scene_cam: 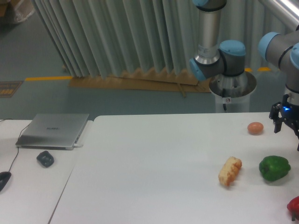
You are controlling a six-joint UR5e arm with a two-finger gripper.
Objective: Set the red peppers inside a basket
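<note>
I find the red pepper point(294, 206) at the lower right corner of the frame, resting on the white desk point(154, 172). Only a small glossy, rounded red portion shows; the frame edge cuts off the rest, so I cannot tell its long axis or which way its stem points. Up and left of it sits a green pepper point(274, 168), shiny and lumpy, apart from the red one. Left of that lies a bread roll point(230, 171), oblong, crusty, pale orange-tan, tilted on a diagonal. An egg point(255, 128), smooth and orange-brown, lies farther back. The gripper point(286, 117) hangs at the right edge beside the egg, dark with a blue light; I see it only in part and cannot tell whether it is released or clenched. At the left, a closed silver laptop point(53, 130) lies flat on an adjoining desk.
</note>
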